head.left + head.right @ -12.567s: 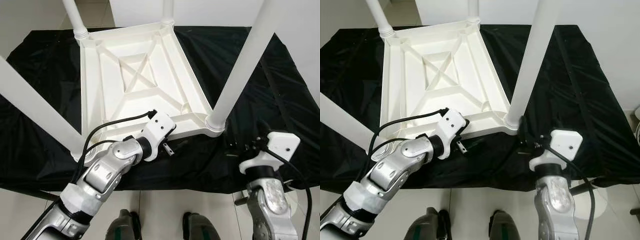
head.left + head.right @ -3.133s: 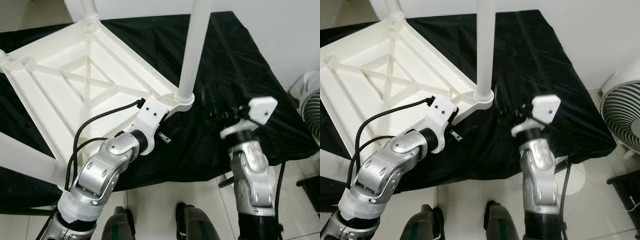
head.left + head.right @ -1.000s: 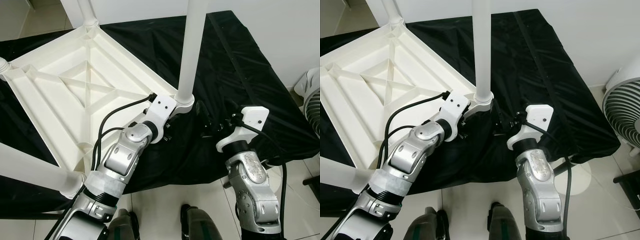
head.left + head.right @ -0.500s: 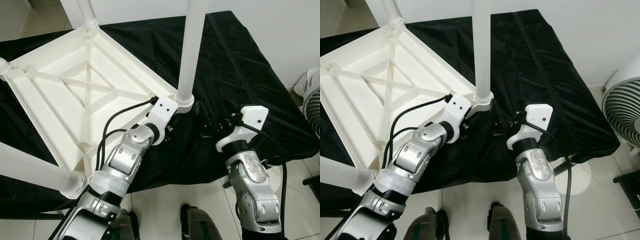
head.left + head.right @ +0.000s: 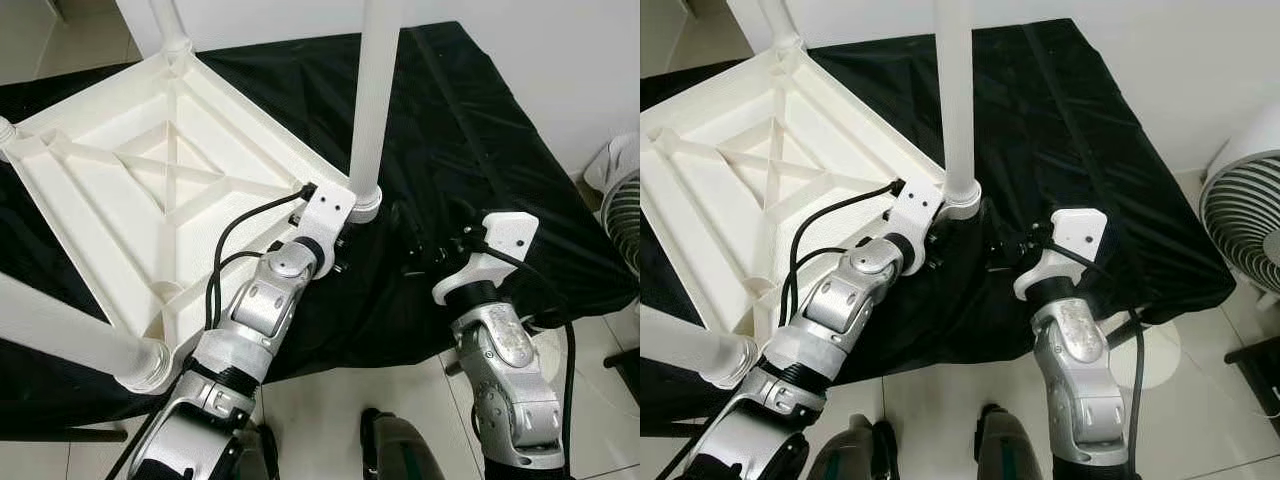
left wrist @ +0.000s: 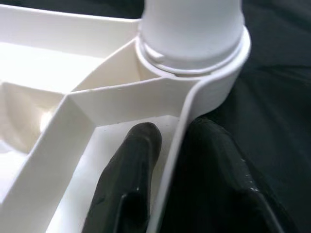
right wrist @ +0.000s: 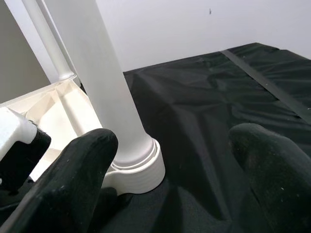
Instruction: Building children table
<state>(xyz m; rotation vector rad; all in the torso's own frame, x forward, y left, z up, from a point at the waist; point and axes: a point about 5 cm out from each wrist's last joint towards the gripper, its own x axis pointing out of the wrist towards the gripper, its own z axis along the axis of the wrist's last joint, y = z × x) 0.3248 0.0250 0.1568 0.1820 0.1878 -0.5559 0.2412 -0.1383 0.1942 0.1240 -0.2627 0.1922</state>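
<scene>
children table [image 5: 150, 190]: a white plastic piece, lying upside down on the bench, its ribbed underside with a crossed brace facing up and its legs pointing upward.
bench [image 5: 480, 130]: draped in a black cloth and carrying the table; the cloth is hanging over the near edge.
right leg [image 5: 372, 100]: standing upright in the round socket [image 6: 204, 73] at the table's right corner; further legs are rising at the far corner and at the left edge.
left gripper [image 6: 167, 160]: sitting at that corner, just beside the socket, its fingers straddling the table's thin rim, one finger [image 6: 131, 174] lying inside the frame and the other outside against the cloth; the fingers are closing narrowly around the rim wall and appear to be pinching it.
left arm [image 5: 265, 310]: reaching forward and up from the lower left, black cables looping along it.
right gripper [image 7: 170, 160]: hovering over the black cloth just to the right of the right leg, fingers spread wide and holding nothing; the leg's base is showing between them, farther off.
fan [image 5: 1245, 215]: standing on the floor at the right, past the bench's corner.
floor [image 5: 940, 400]: light tiles below the bench edge.
</scene>
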